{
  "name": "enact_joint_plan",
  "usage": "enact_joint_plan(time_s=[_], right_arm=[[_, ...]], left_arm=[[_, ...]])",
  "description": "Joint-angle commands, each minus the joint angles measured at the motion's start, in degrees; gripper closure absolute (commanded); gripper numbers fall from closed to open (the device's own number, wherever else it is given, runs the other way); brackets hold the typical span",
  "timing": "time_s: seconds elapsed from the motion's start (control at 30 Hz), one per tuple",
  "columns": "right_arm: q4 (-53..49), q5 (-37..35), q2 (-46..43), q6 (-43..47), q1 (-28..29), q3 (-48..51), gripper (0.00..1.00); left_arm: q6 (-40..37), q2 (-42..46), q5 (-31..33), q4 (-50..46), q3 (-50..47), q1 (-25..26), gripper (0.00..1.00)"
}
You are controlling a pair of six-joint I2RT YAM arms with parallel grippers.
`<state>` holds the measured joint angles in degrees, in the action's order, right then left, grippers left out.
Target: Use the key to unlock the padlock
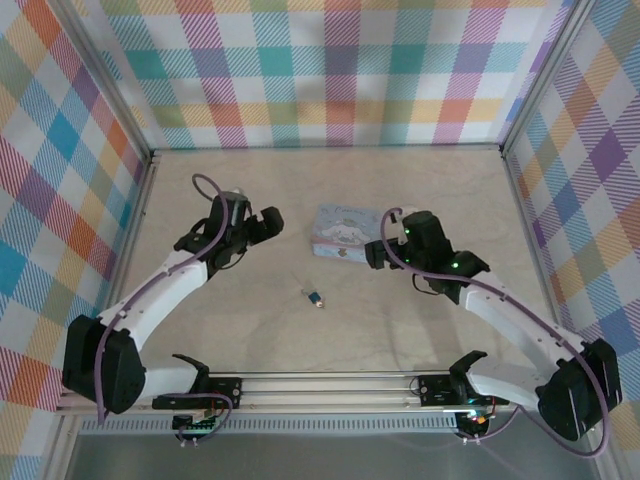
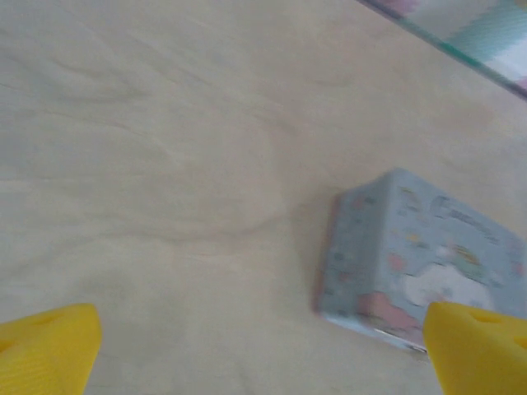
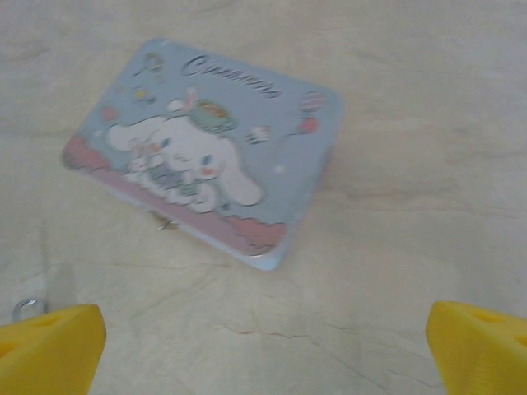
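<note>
Hovering with left gripper [image 1: 265, 222] and right gripper [image 1: 375, 252] spread wide and empty, flanked the cartoon tin [image 1: 345, 232]. Saw padlock [image 1: 313, 297] on table [image 1: 250, 180] toward the bases, between the arms, apparently slanted far-left to near-right, about equally near both. Could not single out key.

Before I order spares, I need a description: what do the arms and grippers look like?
The left arm and right arm have white curved links, black joints and bases, and a purple cable looping along each. Small green lights dot the right one. Both have bright yellow fingertips.
</note>
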<state>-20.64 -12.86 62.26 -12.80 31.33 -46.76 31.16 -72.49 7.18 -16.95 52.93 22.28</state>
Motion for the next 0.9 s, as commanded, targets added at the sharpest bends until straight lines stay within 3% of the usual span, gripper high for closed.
enact_joint_plan(time_s=[0.0,0.13,0.27,0.57,0.7,0.83,0.87], right_arm=[[2.4,-5.5,-2.2,-3.6,-4.8,2.6,0.0],[6.5,-19.6,-0.6,-3.7,-9.3,6.0,0.0],[23.9,-31.7,2.5,6.6,-10.7,14.9,0.0],[55.0,-28.9,12.8,13.4,-15.7,25.0,0.0],[66.6,-18.2,16.0,15.7,-18.9,26.7,0.0],[74.0,-7.9,21.8,11.6,-24.8,27.3,0.0],[71.6,-6.2,21.7,11.9,-25.0,26.1,0.0]], left_arm=[[-4.8,3.1,14.9,-0.6,-4.1,-0.7,0.0],[-11.1,4.5,25.2,6.8,-9.6,-1.1,0.0],[-20.3,3.5,30.2,17.8,-14.8,-3.2,0.0],[-26.5,-7.0,25.5,38.8,-20.6,-10.7,0.0],[-28.4,-11.1,25.6,48.2,-23.8,-11.5,0.0],[-27.5,-12.8,20.1,57.2,-27.9,-15.0,0.0],[-27.5,-13.4,18.0,58.8,-27.6,-15.9,0.0]])
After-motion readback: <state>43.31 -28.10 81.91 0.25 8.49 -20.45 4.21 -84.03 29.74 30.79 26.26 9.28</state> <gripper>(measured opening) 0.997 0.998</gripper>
